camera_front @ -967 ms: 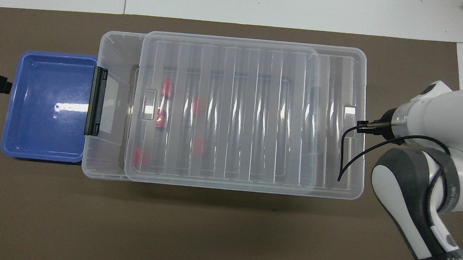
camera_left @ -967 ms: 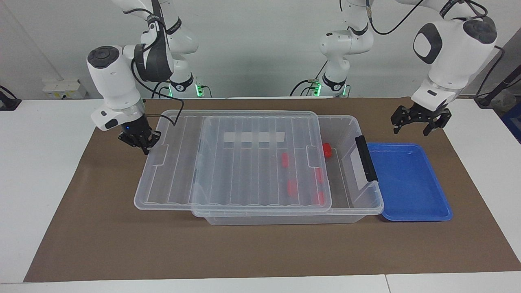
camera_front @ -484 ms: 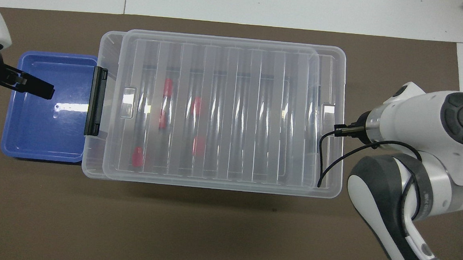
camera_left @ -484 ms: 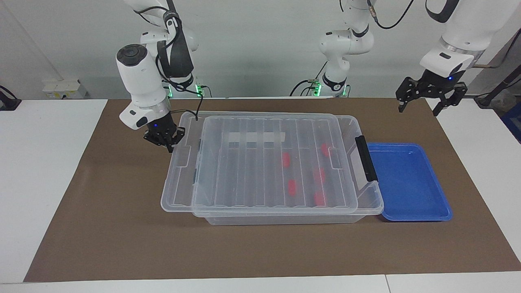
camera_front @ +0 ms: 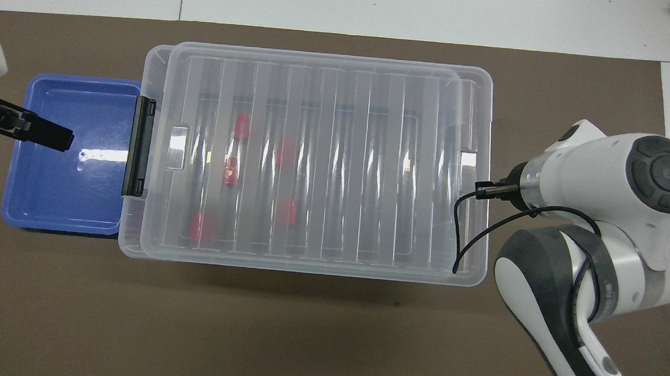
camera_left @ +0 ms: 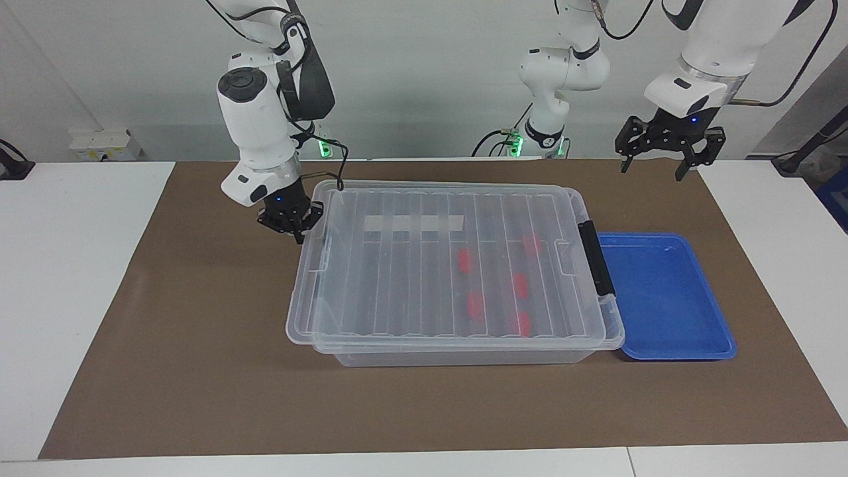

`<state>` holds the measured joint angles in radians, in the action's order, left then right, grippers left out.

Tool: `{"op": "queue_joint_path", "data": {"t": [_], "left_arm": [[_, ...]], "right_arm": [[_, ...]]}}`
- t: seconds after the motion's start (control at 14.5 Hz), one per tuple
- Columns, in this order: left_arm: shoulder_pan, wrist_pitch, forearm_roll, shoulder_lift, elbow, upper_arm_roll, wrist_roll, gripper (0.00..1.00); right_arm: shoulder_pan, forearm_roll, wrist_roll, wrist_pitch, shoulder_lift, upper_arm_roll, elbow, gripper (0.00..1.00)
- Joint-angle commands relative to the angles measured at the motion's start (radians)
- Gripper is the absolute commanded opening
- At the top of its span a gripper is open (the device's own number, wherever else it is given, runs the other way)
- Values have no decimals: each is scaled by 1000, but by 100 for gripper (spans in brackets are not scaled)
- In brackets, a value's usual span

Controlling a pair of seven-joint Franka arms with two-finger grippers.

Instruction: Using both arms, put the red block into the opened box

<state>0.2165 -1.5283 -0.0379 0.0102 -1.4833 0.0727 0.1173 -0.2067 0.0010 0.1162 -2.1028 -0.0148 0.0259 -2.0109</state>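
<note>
**Closing the lid over five red blocks**

Sliding back toward the black handle [camera_left: 595, 258], the ribbed lid [camera_left: 437, 265] now covers almost the whole box [camera_left: 464, 354]; only a thin strip of the box rim shows past the lid's edge at the handle end. A second ago the lid overhung the box well toward the right arm's end of the brown mat [camera_left: 199, 371], leaving an open gap through which one red block showed uncovered. That red block [camera_left: 532, 243] now lies under the lid with the four others, all inside the box toward its handle end.

By my reading, the placing is done and the lid is being shut to finish.

The right gripper [camera_left: 293, 227] sits at the lid's end edge toward the right arm, fingertips pinched together; whether it clamps the lip or merely pushes it I cannot tell. It has travelled with the lid across the mat.

The left gripper [camera_left: 664, 149], fingers spread wide and carrying nothing, hangs high over the mat's corner near the blue tray [camera_left: 669, 344], having shifted a little sideways at about the same height.
</note>
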Motion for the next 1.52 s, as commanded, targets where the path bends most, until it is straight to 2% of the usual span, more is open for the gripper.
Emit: {"op": "queue_joint_path", "data": {"t": [0.0, 0.48, 0.69, 0.9, 0.97, 1.11, 1.17, 1.24, 1.45], "left_arm": [[29, 19, -1, -9, -8, 10, -116, 100], [32, 22, 0, -32, -41, 19, -120, 100], [32, 11, 0, -32, -40, 21, -119, 100], [24, 19, 0, -39, -52, 19, -119, 100], [21, 20, 0, -41, -57, 21, -120, 100], [20, 20, 0, -41, -57, 24, -119, 100], [20, 19, 0, -41, -57, 22, -119, 100], [20, 20, 0, -41, -57, 24, -120, 100], [20, 19, 0, -41, -57, 24, -120, 100]], "right_arm": [[-31, 28, 13, -11, -10, 0, -9, 0], [-16, 28, 11, 6, -11, -6, 20, 0], [30, 27, 37, 72, -24, -12, 53, 0], [110, 7, 68, 162, -16, -12, 135, 0], [139, 7, 68, 179, -14, -12, 147, 7], [185, 5, 68, 193, -22, -14, 156, 70], [202, 5, 68, 202, -24, -14, 170, 94], [222, 5, 68, 227, -24, -15, 193, 100], [248, -25, 66, 337, -4, -12, 317, 100]]}}
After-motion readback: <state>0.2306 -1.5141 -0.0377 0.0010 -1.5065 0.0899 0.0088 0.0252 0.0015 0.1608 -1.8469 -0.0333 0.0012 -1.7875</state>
